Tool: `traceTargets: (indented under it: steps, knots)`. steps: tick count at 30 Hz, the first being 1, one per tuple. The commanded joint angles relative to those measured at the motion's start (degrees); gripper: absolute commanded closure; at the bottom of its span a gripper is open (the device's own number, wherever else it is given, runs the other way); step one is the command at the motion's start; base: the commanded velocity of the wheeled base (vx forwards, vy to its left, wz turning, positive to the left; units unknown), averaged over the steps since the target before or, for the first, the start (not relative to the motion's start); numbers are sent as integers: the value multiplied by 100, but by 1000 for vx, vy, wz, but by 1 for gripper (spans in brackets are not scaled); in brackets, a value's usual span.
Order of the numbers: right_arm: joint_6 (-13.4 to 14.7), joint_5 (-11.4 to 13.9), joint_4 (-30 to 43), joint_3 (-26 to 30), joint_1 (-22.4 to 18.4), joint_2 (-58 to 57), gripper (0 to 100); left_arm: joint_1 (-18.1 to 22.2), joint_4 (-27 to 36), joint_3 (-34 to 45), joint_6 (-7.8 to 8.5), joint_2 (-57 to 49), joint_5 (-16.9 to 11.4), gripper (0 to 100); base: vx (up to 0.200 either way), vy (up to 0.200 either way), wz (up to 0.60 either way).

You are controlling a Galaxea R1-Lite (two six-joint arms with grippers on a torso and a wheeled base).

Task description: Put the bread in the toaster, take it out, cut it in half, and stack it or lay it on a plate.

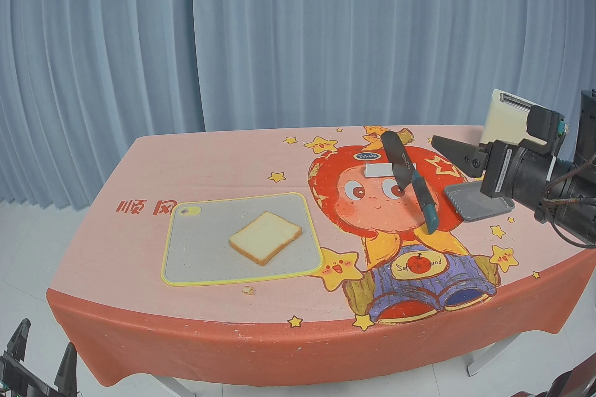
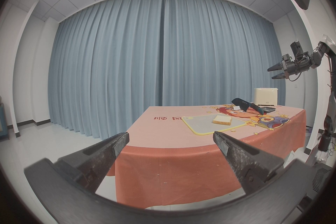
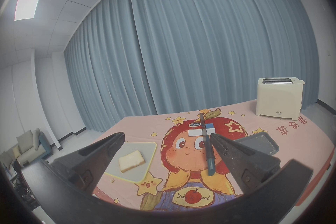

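Note:
A slice of bread (image 1: pixel 266 237) lies flat on a grey cutting board with a yellow rim (image 1: pixel 192 255), left of the table's middle. A cream toaster (image 1: pixel 508 119) stands at the far right, with a flat grey plate (image 1: pixel 478 201) in front of it. My right gripper (image 1: pixel 448 147) hovers open above the plate, empty. Its wrist view shows the bread (image 3: pixel 131 161), the toaster (image 3: pixel 279 98) and the plate (image 3: pixel 260 142) beyond the open right gripper (image 3: pixel 168 146). Low off the table's near left corner, my left gripper (image 2: pixel 171 147) is open and empty, with the bread (image 2: pixel 222 119) far off.
A knife (image 1: pixel 410 178) with a black blade and a teal handle lies on the cartoon tablecloth between board and plate. Near the board's front edge sits a small crumb (image 1: pixel 248 290). A blue curtain hangs behind the table.

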Motion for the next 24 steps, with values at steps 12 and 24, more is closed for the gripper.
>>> traceTargets:
  steps: [12,24]
  knots:
    - [-89,-16,-34,160,-198,861,0,1,-1,101,-2,-84,1,0,0,0,0]
    - [-309,-7,-411,186,-804,1485,0,1,-10,101,-2,-84,1,0,0,0,0]
